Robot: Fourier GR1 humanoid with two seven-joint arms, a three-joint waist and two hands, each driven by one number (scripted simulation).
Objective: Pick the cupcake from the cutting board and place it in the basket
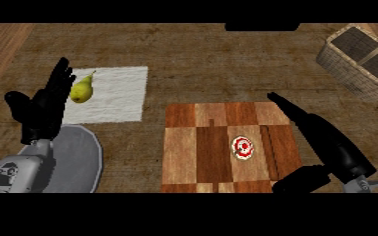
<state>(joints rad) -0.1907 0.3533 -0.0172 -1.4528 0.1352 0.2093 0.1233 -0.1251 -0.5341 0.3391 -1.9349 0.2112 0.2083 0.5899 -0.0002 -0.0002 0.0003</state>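
A brown wooden kitchen counter (207,60) carries a checkered wooden cutting board (184,150) at its near edge, a white cloth mat (118,97) to the left and a woven wicker basket (347,67) at the far right corner. A round grey plate (81,155) lies below the mat. The right hand (328,140) stretches over the board's right edge, fingers straight and thumb spread wide, holding nothing. The left hand (40,112) rests open, fingers up, at the view's left. A yellow-green pear (81,90) lies on the mat. The small cupcake with red-and-white topping (243,147) stands on the board, just beside the right hand. It is likely light and soft, best pinched low at its sides.
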